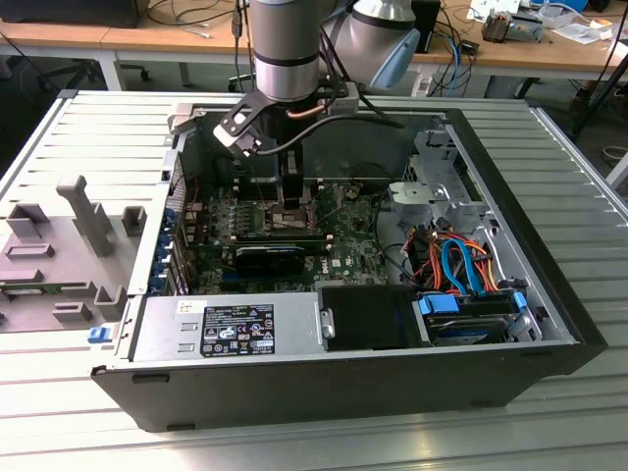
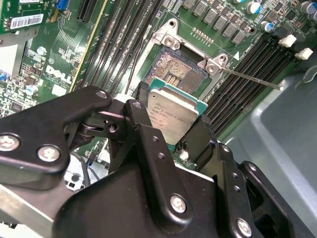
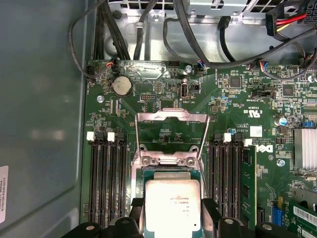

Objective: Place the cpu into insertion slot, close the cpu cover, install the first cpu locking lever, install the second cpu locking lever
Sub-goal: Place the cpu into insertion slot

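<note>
**Grey arm, black hand**
The arm point(image 1: 287, 44), at the top middle of the exterior view, is a silver-grey tube with a dark band, a pale blue joint cap point(image 1: 391, 49) and a black wrist bracket point(image 1: 245, 126). In the second wrist view the hand point(image 2: 171, 116) is glossy black linkage bars pinned with silver screws point(image 2: 178, 203).

Lab: cluttered workbenches point(image 1: 177, 39), opened computer point(image 1: 343, 392)

In the second wrist view the cpu point(image 2: 173, 116) hides part of the insertion slot point(image 2: 172, 69).
</note>
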{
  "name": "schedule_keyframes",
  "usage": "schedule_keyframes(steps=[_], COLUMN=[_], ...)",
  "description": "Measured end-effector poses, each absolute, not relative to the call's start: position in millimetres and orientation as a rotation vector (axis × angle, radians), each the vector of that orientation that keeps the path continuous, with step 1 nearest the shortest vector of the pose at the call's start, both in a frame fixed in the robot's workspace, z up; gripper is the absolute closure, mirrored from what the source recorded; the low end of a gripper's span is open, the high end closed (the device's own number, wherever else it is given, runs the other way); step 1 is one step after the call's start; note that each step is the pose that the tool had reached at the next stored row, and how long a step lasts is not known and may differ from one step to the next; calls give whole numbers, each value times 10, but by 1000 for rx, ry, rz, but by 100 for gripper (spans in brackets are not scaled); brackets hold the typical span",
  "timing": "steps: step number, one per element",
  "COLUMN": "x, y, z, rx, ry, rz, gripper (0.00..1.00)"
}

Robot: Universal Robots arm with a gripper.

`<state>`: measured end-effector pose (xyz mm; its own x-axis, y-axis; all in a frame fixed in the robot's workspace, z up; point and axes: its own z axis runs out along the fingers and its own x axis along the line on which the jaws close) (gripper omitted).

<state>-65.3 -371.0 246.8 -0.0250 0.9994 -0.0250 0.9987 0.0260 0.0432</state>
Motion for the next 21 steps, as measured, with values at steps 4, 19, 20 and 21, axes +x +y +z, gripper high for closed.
schedule_keyframes(steps=[4,19,20,21], x=[-653,-653,-653,-653], y=[-3710,-3710,-3710,-3710], z=[2453,2419,2417,2415], rx=[2159,2159,2159,2159], ry=[2215,2215,2215,2215], rz=[21,21,21,21], gripper=[46,46,46,46])
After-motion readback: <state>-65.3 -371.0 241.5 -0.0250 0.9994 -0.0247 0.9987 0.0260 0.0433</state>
